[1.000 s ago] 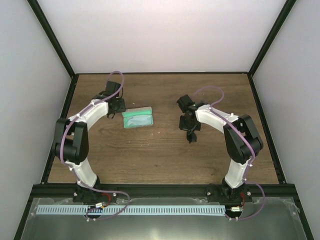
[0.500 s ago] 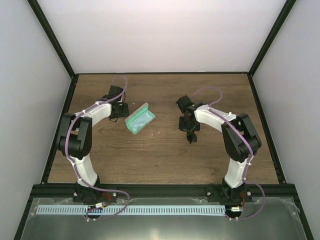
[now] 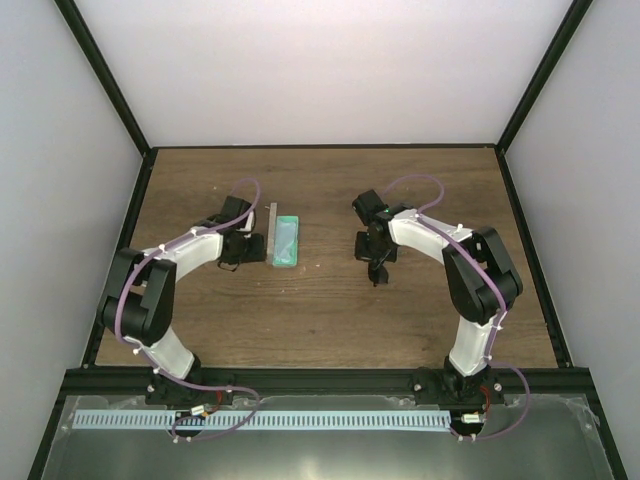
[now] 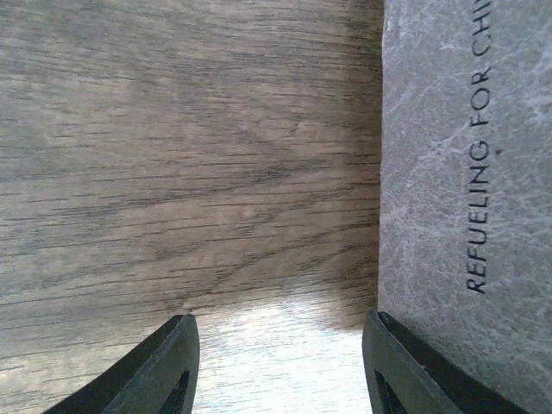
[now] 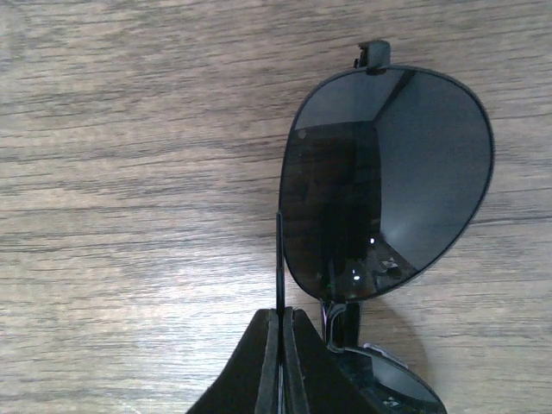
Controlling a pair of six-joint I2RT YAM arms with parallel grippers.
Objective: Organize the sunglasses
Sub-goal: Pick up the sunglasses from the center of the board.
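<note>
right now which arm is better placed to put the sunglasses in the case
Right: the right gripper is shut on the sunglasses near the open case. The left gripper sits open by the case, holding nothing.

Both arms have black bases bolted at the near edge of the bench. The left arm and the right arm are built alike, with smooth white shell links joined by bulky black joint housings. A thin lilac cable runs along each arm and forms a loop at the end farthest from the bench's near edge. The left jaws are two matt black, wedge-shaped fingers with a slotted recess in the inner side. The right jaws' fingers are black, flat-faced and taper to a narrow tip.
</note>
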